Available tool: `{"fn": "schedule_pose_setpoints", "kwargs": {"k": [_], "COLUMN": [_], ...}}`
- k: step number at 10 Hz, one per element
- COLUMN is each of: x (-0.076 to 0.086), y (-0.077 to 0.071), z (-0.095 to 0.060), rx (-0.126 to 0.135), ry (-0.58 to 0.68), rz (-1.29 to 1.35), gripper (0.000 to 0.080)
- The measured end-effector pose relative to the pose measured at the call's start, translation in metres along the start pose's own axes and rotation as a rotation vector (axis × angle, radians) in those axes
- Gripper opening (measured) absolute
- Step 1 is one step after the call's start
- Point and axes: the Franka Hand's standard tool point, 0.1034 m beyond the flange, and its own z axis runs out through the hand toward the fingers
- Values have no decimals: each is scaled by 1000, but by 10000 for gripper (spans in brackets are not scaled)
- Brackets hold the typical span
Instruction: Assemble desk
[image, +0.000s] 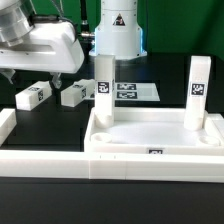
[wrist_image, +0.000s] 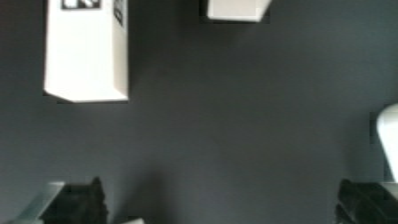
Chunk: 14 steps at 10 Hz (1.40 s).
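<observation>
The gripper (image: 32, 78) hangs wide open with nothing between its jaws, at the exterior view's left, above the dark table (image: 50, 125). Just below it two loose legs lie flat on the table. The left loose leg (image: 33, 95) and the right loose leg (image: 75, 95) are near each other but apart, each with a tag on its long side.

The desk top (image: 155, 140) sits toward the exterior view's right, behind the white border rail (image: 50, 160). Two legs stand upright in it: the left upright leg (image: 105, 88) at one back corner and the right upright leg (image: 198, 88) at the other (both show tags about halfway up). The marker board (image: 132, 91) lies flat behind the desk top, in front of the robot's base (image: 118, 30).

In the wrist view the dark fingers (wrist_image: 80, 203) stand well apart over bare table. One white leg lies ahead of them and the end of another shows beyond it — which is which I cannot tell
</observation>
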Motion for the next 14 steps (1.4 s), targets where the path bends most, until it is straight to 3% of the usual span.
{"fn": "schedule_pose_setpoints", "kwargs": {"k": [2, 3, 5, 6, 9, 14], "x": [0, -4, -38, -47, -44, -55], "y": [0, 0, -1, -3, -3, -2], "z": [1, 5, 36, 45, 43, 48], "rx": [0, 13, 66, 66, 69, 105], "ry": [-1, -9, -74, -94, -132, -447], "rz": [0, 40, 143, 141, 139, 130], "gripper": [649, 649, 649, 649, 649, 649]}}
